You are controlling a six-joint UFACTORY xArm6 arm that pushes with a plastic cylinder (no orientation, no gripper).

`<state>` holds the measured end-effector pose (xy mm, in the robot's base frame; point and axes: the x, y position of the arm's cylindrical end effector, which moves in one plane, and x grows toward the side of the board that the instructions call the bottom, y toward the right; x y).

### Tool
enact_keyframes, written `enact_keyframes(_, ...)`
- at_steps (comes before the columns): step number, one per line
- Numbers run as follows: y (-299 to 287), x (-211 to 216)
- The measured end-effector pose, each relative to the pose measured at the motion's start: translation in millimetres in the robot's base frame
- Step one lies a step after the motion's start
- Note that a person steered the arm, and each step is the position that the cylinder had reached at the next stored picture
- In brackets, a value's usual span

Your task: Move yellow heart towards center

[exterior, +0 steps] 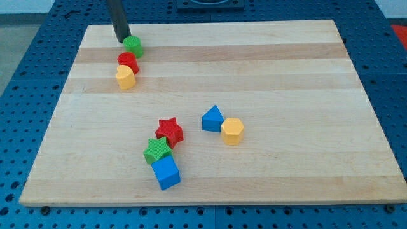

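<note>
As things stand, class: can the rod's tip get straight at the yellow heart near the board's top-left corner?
Probably not directly. My tip sits just up-left of the green block, and the red block lies between that and the yellow heart. It would need to go around the row.

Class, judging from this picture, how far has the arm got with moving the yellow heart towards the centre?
Nothing looks done: the yellow heart sits near the board's top-left, below the red block. In hand: my tip touches the green block heading that column. Left: the whole push towards centre.
</note>
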<state>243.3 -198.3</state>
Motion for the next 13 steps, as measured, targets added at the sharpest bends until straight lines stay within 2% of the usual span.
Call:
enact_keyframes(2,4.9,-1.3)
enact_keyframes(3,33.3,-14.3)
enact_keyframes(4,87.6,9.2)
enact_keyframes(5,96.6,40.6)
enact_keyframes(8,78.4,88.0)
enact_keyframes(9,78.4,112.8)
enact_keyframes(10,69.7,163.1)
enact_keyframes(11,12.1,184.9)
enact_keyframes(12,-48.3,171.5)
enact_keyframes(13,-51.1,137.1)
